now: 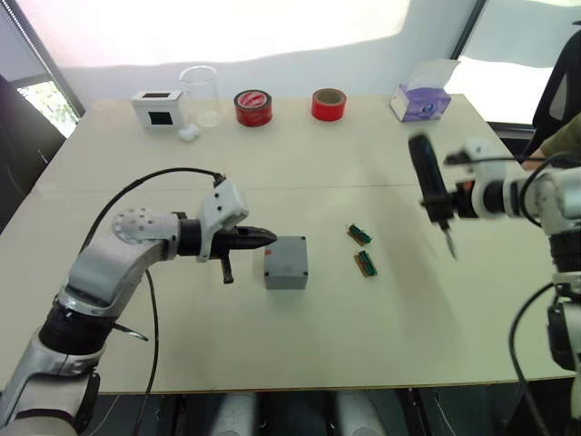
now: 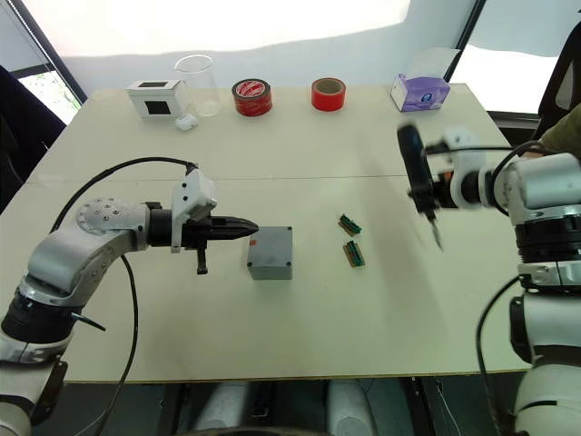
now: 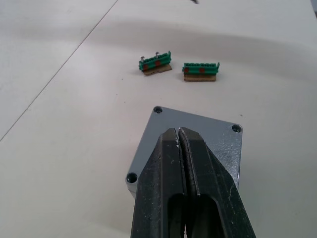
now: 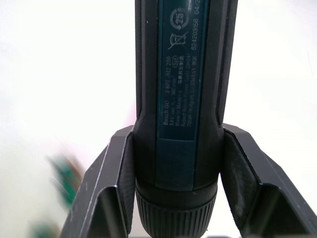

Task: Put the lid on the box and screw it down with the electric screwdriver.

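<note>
While lid (image 3: 198, 134) seemingly caps box (image 1: 286, 263) | left gripper (image 3: 178, 136) closed above it

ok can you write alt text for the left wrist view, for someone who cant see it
The left gripper, its two black fingers pressed together, is over the grey lid that sits on the box, with empty screw holes visible at three of the lid's corners. Beyond it, two small green pieces lie side by side on the pale table.

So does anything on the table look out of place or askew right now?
Nothing stands out. The lid sits square on the box, the left claw is shut over it, and the right claw holds the electric screwdriver above the table.
</note>
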Controlling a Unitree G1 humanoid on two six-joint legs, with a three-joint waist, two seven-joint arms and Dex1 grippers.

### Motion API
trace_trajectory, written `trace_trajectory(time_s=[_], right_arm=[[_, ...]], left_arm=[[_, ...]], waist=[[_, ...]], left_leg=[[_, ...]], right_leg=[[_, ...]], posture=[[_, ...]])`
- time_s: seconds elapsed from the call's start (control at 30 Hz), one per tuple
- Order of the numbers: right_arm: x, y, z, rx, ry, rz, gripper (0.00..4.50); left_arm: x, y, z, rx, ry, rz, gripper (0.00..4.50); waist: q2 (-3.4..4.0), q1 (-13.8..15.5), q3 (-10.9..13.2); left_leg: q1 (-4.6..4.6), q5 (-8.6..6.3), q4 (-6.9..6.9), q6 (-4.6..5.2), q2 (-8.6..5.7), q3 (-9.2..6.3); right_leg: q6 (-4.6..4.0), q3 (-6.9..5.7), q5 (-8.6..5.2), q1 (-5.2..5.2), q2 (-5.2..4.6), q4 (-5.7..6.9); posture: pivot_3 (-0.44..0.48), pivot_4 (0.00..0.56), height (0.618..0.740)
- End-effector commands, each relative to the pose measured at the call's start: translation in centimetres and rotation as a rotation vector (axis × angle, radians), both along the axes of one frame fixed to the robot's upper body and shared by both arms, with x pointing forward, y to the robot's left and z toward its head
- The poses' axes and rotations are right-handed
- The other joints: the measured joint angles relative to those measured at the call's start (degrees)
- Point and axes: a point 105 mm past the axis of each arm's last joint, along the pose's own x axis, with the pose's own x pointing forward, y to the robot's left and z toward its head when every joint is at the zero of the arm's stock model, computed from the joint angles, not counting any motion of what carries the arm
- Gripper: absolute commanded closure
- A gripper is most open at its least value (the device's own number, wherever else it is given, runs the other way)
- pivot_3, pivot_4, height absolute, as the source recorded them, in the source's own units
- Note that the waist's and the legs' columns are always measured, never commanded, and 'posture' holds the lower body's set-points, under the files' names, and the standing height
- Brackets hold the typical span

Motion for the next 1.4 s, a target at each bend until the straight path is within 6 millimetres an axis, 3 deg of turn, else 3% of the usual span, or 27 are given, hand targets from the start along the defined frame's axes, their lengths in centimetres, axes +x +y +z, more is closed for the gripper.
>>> trace_trajectory(time_s=[0.03,0.13,0.37,0.6,0.93,1.4], right_arm=[[-3.4,3.5,7.7,0.393,-0.411,0.145,2.70],[-6.9,8.4,5.3,0.474,-0.412,0.329,2.70],[-9.9,13.1,2.9,0.493,-0.470,0.381,2.70],[-8.7,14.5,0.6,0.410,-0.501,0.346,2.70],[-7.5,15.4,-1.3,0.354,-0.502,0.315,2.70],[-7.2,15.4,-3.1,0.297,-0.481,0.306,2.70]], left_arm=[[0.4,0.4,0.3,0.023,-0.022,-0.011,4.50],[0.8,0.8,-0.3,0.068,-0.012,0.001,4.50],[0.5,0.5,-0.5,0.086,-0.018,-0.001,4.50],[0.1,-1.6,-0.1,-0.001,0.027,-0.051,4.50],[1.4,-1.5,-3.6,0.054,0.057,-0.016,4.50],[1.4,-1.4,-4.4,0.097,0.046,-0.021,4.50]], waist=[[0.04,0.09,0.02],[0.01,0.48,0.00],[0.03,0.31,0.02],[0.03,-0.01,0.02],[0.03,0.00,0.02],[0.02,0.07,0.02]], left_leg=[[0.00,0.00,0.00,0.00,-0.01,0.00],[-0.01,0.03,-0.02,-0.05,-0.01,-0.12],[0.02,-0.09,0.23,0.16,-0.39,-0.14],[0.09,-0.03,0.21,0.07,-0.20,-0.13],[0.11,-0.01,0.21,0.04,-0.17,-0.12],[0.14,-0.01,0.21,0.04,-0.16,-0.12]], right_leg=[[0.00,0.01,0.00,-0.01,-0.01,0.02],[-0.02,-0.04,-0.01,-0.01,0.00,0.29],[-0.03,0.03,-0.01,0.00,-0.28,0.63],[-0.02,0.05,-0.04,-0.03,-0.05,0.73],[-0.02,0.05,-0.04,-0.03,-0.03,0.72],[-0.03,0.05,-0.05,-0.01,-0.03,0.72]], posture=[[0.000,0.150,0.740],[0.000,0.150,0.740],[0.000,0.150,0.740],[0.000,0.150,0.740],[0.000,0.150,0.740],[0.000,0.150,0.740]])
